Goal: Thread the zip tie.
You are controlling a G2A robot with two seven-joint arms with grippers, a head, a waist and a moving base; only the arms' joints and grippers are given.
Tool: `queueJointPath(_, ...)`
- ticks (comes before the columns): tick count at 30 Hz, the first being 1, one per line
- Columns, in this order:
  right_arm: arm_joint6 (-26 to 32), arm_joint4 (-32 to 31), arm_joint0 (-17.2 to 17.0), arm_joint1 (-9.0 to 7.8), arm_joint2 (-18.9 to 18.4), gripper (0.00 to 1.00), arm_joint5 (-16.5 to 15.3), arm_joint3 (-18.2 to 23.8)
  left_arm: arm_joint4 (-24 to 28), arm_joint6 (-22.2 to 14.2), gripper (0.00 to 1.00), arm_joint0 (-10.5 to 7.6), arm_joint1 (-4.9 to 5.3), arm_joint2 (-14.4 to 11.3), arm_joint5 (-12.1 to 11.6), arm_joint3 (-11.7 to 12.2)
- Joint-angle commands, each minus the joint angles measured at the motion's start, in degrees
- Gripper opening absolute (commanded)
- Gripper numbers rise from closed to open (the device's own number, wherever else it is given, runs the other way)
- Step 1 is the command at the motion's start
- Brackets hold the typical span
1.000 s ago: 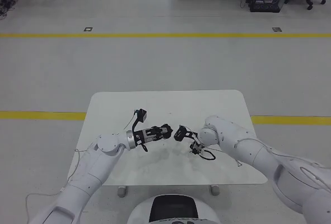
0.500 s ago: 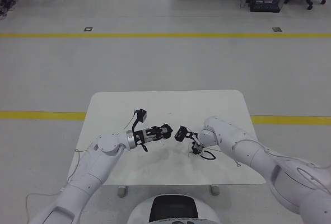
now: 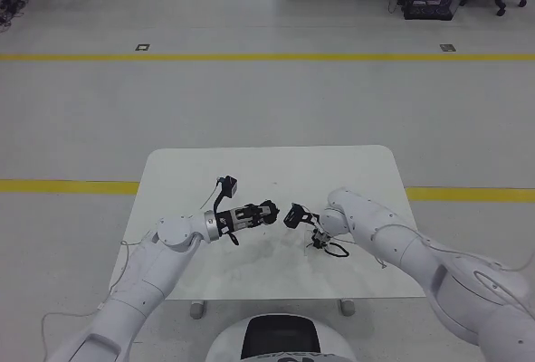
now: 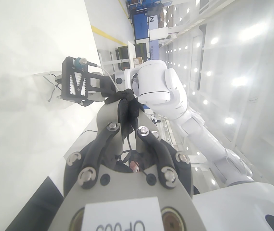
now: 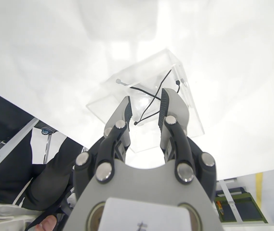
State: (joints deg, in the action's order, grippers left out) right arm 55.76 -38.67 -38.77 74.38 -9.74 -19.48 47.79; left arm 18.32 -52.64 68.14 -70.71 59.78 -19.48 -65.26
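Several thin black zip ties (image 5: 151, 97) lie crossed in a shallow clear plastic box (image 5: 190, 111) on the white table (image 3: 249, 172). My right gripper (image 5: 146, 106) hangs open just above the box, one finger on each side of the crossed ties and touching none of them. In the top view my left gripper (image 3: 272, 213) points toward my right gripper, which points down, near the table's middle, a short gap apart. My left gripper (image 4: 126, 97) is shut, its dark pads pressed together. Whether anything thin sits between them cannot be made out. The zip ties (image 4: 51, 90) lie beyond it.
The right arm's black wrist mount (image 4: 75, 82) and its cable (image 3: 332, 249) hang close in front of my left gripper. The table's near edge (image 5: 55, 131) runs in front of the clear box. Bare table spreads toward the far side (image 3: 276, 163).
The right arm has shifted very slightly. The left arm has kept still, and the left gripper has stayed shut, while the right one has opened partway.
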Motion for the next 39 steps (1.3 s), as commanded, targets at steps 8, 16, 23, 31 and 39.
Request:
queueJointPath(8, 0.31, -0.60, 0.08, 1.20, 0.00, 0.20, 0.00, -1.84, 0.00, 0.00, 0.00, 0.00, 0.00, 0.00, 0.00, 0.00)
queueJointPath(16, 0.73, -0.66, 0.21, 1.96, 0.00, 0.17, 0.00, -2.95, 0.00, 0.00, 0.00, 0.00, 0.00, 0.00, 0.00, 0.00)
queueJointPath(23, -0.48, -1.68, 0.40, 2.30, 0.00, 0.18, 0.00, -3.08, 0.00, 0.00, 0.00, 0.00, 0.00, 0.00, 0.00, 0.00)
queueJointPath(31, -0.63, -2.66, 0.24, 2.30, 0.00, 0.22, 0.00, -3.17, 0.00, 0.00, 0.00, 0.00, 0.00, 0.00, 0.00, 0.00)
queueJointPath(39, 0.98, -1.91, 0.48, 2.85, 0.00, 0.21, 0.00, -3.88, 0.00, 0.00, 0.00, 0.00, 0.00, 0.00, 0.00, 0.00)
